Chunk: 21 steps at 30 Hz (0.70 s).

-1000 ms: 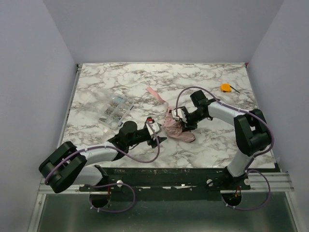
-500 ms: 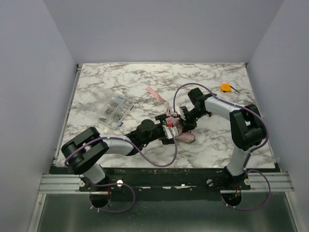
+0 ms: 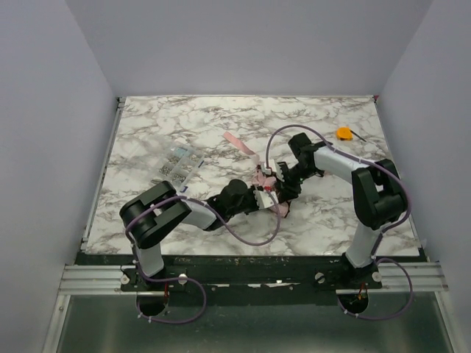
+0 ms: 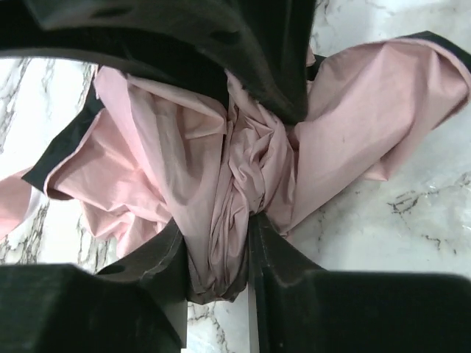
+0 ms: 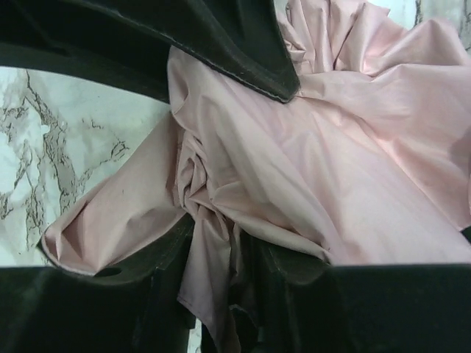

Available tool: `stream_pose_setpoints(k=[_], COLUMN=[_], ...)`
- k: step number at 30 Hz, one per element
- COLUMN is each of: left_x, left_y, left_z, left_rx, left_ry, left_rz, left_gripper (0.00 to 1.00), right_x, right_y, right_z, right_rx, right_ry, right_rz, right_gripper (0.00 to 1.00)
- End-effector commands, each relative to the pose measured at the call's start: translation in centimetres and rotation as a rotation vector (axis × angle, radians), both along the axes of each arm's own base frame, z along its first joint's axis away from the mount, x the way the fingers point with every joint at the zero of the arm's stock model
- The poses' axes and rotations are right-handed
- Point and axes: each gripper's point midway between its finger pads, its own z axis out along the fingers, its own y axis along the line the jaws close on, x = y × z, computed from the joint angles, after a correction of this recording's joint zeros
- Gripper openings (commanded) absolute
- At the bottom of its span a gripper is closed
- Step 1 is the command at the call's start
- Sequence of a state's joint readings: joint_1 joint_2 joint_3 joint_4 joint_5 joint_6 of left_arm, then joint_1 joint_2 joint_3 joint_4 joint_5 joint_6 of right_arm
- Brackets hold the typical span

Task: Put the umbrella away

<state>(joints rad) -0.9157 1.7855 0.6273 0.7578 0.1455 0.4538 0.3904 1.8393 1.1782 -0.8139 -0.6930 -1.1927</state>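
The pale pink umbrella (image 3: 280, 209) lies crumpled on the marble table, mostly hidden under both grippers. Its pink strap (image 3: 236, 141) trails toward the back left. My left gripper (image 3: 263, 197) comes in from the left and is shut on a bunched fold of the canopy. In the left wrist view the fabric (image 4: 353, 132) is squeezed between the gripper's (image 4: 218, 243) black fingers. My right gripper (image 3: 278, 185) meets it from the right, partly open around another twisted fold. In the right wrist view that fold (image 5: 353, 184) passes down between the gripper's (image 5: 217, 246) fingers.
A clear packet of small metal parts (image 3: 175, 165) lies left of the umbrella. A small orange object (image 3: 344, 133) sits at the back right. Both arms cross the front middle of the marble table (image 3: 147, 125); grey walls close in three sides.
My left arm has reached right to the umbrella and its gripper has closed on the fabric. The canopy is bunched tighter. The right gripper has stayed at the umbrella.
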Motion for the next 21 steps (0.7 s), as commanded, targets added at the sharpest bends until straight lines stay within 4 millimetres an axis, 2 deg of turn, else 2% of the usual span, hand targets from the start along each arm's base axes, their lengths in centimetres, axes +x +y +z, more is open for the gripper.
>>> stream_pose_setpoints(k=[1, 3, 7, 9, 11, 14, 17, 21], left_x=[-1.9, -2.0, -2.0, -2.2, -2.5, -3.1, -3.7, -4.8], left_y=[1.4, 2.0, 3.9, 4.5, 4.9, 5.3, 5.3, 5.3], left_z=[-4.1, -4.4, -5.2, -5.8, -6.4, -7.2, -7.5, -8.5], left_rx=[0.087, 0.075, 0.04, 0.032, 0.035, 0.033, 0.017, 0.043], left_ry=[0.276, 0.425, 0.67, 0.788, 0.906, 1.044, 1.166, 1.311], left_rz=[-0.035, -0.028, 0.016, 0.042, 0.048, 0.077, 0.098, 0.131], left_gripper=[0.11, 0.07, 0.05, 0.05, 0.05, 0.05, 0.04, 0.05], right_x=[-1.4, -1.3, -1.0, -0.7, -0.2, 0.0, 0.2, 2.2], right_y=[1.0, 1.2, 1.5, 1.6, 1.8, 1.8, 1.9, 1.4], right_z=[2.7, 4.8, 9.4, 11.0, 12.1, 11.6, 9.3, 5.8], right_rx=[0.083, 0.128, 0.232, 0.269, 0.3, 0.329, 0.339, 0.266], right_ry=[0.019, -0.025, -0.157, -0.238, -0.326, -0.478, -0.569, -0.633], right_rz=[0.006, 0.013, 0.028, 0.032, 0.041, 0.121, 0.16, 0.136], right_gripper=[0.41, 0.5, 0.78, 0.89, 0.95, 1.0, 1.0, 1.0])
